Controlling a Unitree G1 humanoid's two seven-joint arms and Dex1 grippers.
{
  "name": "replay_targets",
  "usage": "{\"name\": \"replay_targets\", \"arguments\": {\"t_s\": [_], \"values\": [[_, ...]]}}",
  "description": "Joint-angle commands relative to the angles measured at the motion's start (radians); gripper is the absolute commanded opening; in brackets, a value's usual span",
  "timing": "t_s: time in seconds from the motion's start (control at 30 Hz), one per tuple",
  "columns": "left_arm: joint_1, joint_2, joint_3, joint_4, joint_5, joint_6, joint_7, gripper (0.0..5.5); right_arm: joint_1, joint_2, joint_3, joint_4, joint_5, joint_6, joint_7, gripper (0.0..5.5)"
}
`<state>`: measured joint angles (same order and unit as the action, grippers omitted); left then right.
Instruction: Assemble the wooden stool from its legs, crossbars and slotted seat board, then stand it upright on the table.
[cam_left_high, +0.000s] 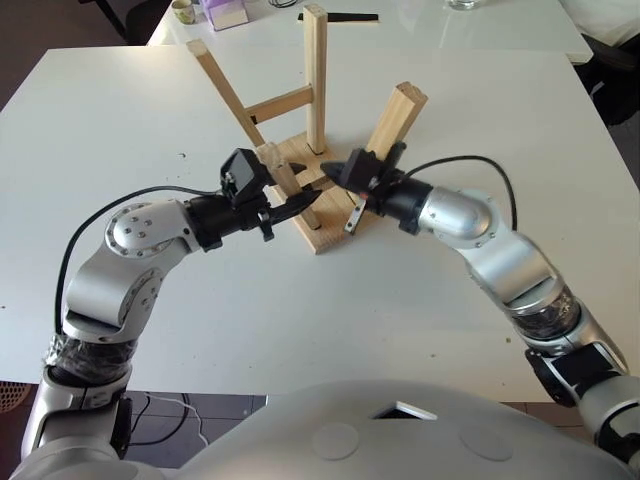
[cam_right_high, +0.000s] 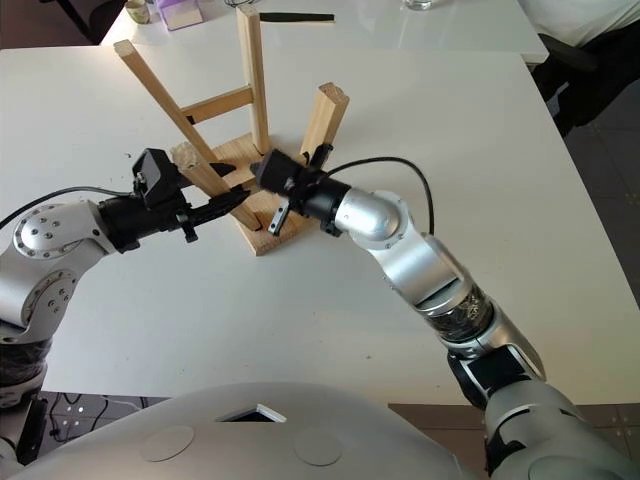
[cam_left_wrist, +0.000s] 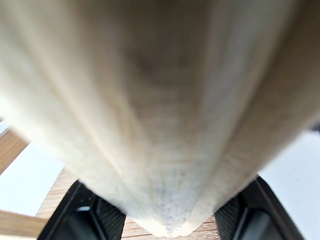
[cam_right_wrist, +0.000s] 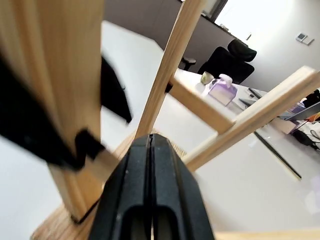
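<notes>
The stool lies upside down on the white table, its slotted seat board (cam_left_high: 322, 236) flat and the legs pointing up. A tilted leg (cam_left_high: 228, 88) and an upright leg (cam_left_high: 316, 80) are joined by a crossbar (cam_left_high: 281, 103). A thicker leg (cam_left_high: 396, 120) leans at the right. My left gripper (cam_left_high: 296, 204) comes in from the left and is shut on the separate near-left leg, well above the board. My right gripper (cam_left_high: 330, 170) hovers over the board's middle, among the legs. Its fingers (cam_right_wrist: 151, 165) are pressed together and hold nothing.
A second white table stands behind this one. It holds a purple container (cam_left_high: 225, 12), a small cup (cam_left_high: 184, 10) and a black strip (cam_left_high: 350, 17). An office chair (cam_right_wrist: 235, 60) stands farther off. Bare tabletop lies to the left, right and front of the stool.
</notes>
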<state>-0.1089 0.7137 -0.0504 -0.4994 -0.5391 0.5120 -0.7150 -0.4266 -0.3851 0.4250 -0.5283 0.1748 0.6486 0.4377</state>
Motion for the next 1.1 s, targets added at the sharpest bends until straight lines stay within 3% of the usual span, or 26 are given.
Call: {"name": "replay_targets", "arguments": {"t_s": [0.03, 0.07, 0.13, 0.2, 0.27, 0.37, 0.47, 0.57, 0.63, 0.77, 1.0, 1.1], "values": [[0.029, 0.068, -0.092, 0.088, 0.084, 0.103, -0.030, 2.04, -0.206, 0.022, -0.528, -0.068, 0.391, 0.098, -0.012, 0.00], [0.026, 0.082, -0.095, 0.100, 0.087, 0.099, -0.044, 2.04, -0.228, -0.027, -0.620, -0.031, 0.417, 0.099, -0.010, 0.00], [0.013, 0.102, -0.106, 0.119, 0.087, 0.090, -0.083, 2.04, -0.193, -0.138, -0.693, 0.052, 0.343, 0.072, 0.004, 0.00], [-0.012, 0.117, -0.136, 0.151, 0.102, 0.066, -0.133, 2.04, -0.095, -0.222, -0.663, 0.123, 0.218, 0.014, 0.012, 0.00], [-0.037, 0.122, -0.163, 0.199, 0.103, 0.036, -0.191, 2.04, 0.003, -0.271, -0.556, 0.201, 0.074, -0.080, 0.000, 0.00], [-0.071, 0.126, -0.210, 0.282, 0.139, -0.034, -0.255, 2.04, 0.059, -0.187, -0.406, 0.247, 0.012, -0.131, -0.006, 0.00], [-0.098, 0.126, -0.243, 0.341, 0.162, -0.090, -0.296, 2.04, 0.125, -0.067, -0.228, 0.102, 0.101, -0.095, 0.062, 0.00], [-0.084, 0.135, -0.255, 0.376, 0.159, -0.139, -0.325, 2.04, 0.162, 0.044, -0.178, -0.068, 0.285, -0.010, 0.093, 0.00], [-0.076, 0.138, -0.257, 0.391, 0.162, -0.169, -0.338, 2.04, 0.181, 0.045, -0.175, -0.115, 0.329, 0.030, 0.113, 0.00], [-0.064, 0.142, -0.227, 0.388, 0.110, -0.223, -0.402, 2.04, 0.242, -0.051, -0.249, -0.163, 0.386, 0.056, 0.191, 0.00], [-0.122, 0.143, -0.077, 0.439, 0.040, -0.299, -0.416, 2.04, 0.185, -0.178, -0.590, 0.062, 0.404, 0.025, 0.183, 0.00], [-0.135, 0.151, -0.044, 0.416, 0.007, -0.257, -0.427, 2.71, 0.201, -0.194, -0.569, 0.141, 0.316, -0.039, 0.166, 0.00]]}}
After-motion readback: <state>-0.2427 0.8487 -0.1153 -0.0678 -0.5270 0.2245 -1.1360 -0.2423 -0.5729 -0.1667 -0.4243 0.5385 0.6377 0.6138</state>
